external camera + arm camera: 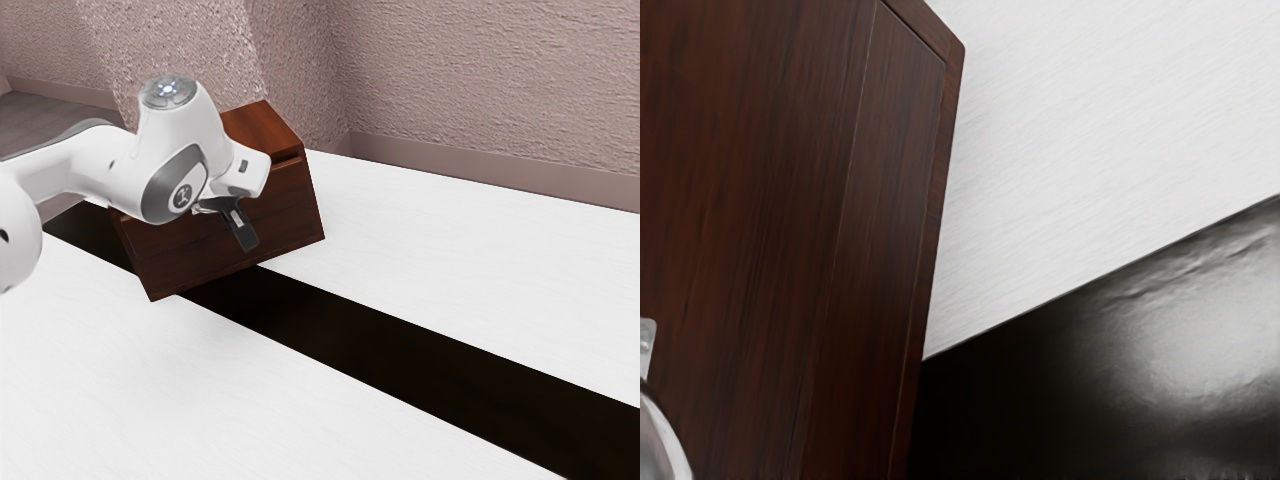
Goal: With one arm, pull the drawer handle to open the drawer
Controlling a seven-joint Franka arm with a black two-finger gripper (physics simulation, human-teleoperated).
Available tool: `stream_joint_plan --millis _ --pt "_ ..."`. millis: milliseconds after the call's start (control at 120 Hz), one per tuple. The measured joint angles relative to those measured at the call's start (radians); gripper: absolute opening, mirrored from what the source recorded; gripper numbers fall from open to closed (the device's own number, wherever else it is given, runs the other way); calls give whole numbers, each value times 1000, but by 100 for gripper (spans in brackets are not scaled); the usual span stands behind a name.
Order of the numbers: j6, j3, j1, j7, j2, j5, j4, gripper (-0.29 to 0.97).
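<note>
Gripper (pixel 240 228) sits right up against the drawer (pixel 285 215) front, honestly can't tell if it's clenched or released.

A bare simulated room: rough pinkish wall (pixel 480 60), plain baseboard (pixel 480 160), white tabletop (pixel 450 260) with black stripe (pixel 420 370).

White table (pixel 480 250) with a black strip (pixel 420 370), speckled pinkish wall (pixel 480 70) behind

From beside the arm (pixel 80 170), the exterior view looks down across the counter (pixel 470 260). The wrist view hugs the cabinet (pixel 770 200); both show cabinet and counter.
</note>
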Motion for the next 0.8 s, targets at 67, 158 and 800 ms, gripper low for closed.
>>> stream_joint_plan --millis 67,158,800 --pt "-1 0 -2 -2 1 11 0 60" --pt "-4 0 -5 -6 0 24 -1 58" --pt "5 -4 -38 -40 -82 39 -112 64"
